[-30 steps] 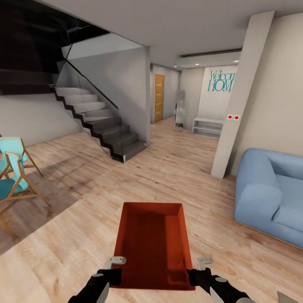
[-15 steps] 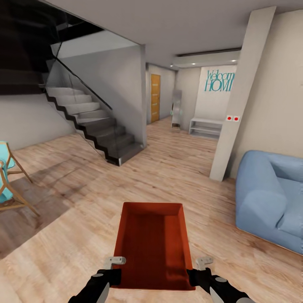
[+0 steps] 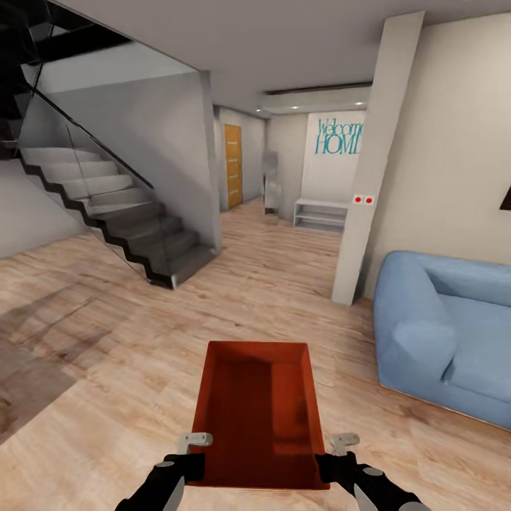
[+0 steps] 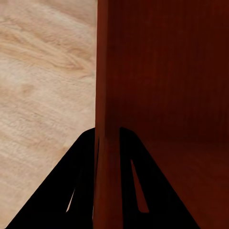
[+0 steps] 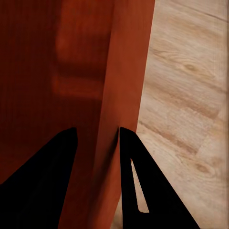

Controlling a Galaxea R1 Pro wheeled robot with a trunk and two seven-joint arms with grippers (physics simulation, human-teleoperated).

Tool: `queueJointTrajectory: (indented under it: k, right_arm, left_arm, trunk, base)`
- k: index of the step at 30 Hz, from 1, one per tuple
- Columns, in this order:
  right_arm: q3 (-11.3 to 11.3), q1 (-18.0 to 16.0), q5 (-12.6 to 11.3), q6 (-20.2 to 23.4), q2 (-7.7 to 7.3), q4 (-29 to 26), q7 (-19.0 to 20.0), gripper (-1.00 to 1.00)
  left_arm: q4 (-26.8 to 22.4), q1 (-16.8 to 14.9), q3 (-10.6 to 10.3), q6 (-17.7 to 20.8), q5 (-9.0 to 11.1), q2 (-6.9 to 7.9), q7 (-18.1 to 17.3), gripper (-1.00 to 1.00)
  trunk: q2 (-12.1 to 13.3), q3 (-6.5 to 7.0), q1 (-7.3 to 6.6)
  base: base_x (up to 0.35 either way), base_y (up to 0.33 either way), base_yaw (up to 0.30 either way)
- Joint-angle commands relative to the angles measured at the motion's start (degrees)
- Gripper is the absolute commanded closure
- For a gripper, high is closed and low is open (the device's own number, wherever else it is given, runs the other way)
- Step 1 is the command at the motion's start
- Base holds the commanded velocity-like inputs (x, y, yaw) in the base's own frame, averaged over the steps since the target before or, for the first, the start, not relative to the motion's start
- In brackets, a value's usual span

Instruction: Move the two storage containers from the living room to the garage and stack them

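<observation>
The robot is carrying one orange-red storage container (image 3: 259,415) out in front of its trunk, above the light wood-plank floor (image 3: 128,369) of the living room. The left gripper (image 3: 190,454) and the right gripper (image 3: 333,458) are each gripping one of the bin's long side walls at its near end. In the left wrist view the left gripper (image 4: 109,138) has its jaws narrowed onto the thin wall, one finger inside the bin and one outside; the right gripper (image 5: 95,138) is straddling the opposite wall the same way. Pinching both walls at once is probably what is keeping the topless bin level and stopping it from swinging while the base is rolling.

Judging by the setting, the haul to the garage is at an early stage. The blue sofa (image 3: 440,333) is standing to the right of the container, a pale pillar (image 3: 369,163) beyond it, and the staircase (image 3: 121,220) is rising to the container's far left. Between them a hallway is leading to an orange door (image 3: 233,167), a likely way out.
</observation>
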Motion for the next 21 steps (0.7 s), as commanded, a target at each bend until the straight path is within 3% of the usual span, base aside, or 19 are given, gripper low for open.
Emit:
queueJointTrajectory:
  k: [1, 21]
  right_arm:
    - [1.0, 0.0, 0.1, -0.3, -0.36, 0.0, 2.0, 1.00]
    - [1.0, 0.0, 0.1, -0.3, -0.36, 0.0, 2.0, 1.00]
  left_arm:
    - [-0.2, -0.1, 3.2, 0.3, 0.6, 3.15, -0.1, 1.00]
    - [-0.1, -0.1, 3.2, 0.3, 0.6, 3.15, -0.1, 1.00]
  trunk:
    - [-0.1, -0.12, 0.07]
    - [-0.1, -0.12, 0.07]
  base:
    - [0.327, 0.000, -0.036]
    - [0.327, 0.000, -0.003]
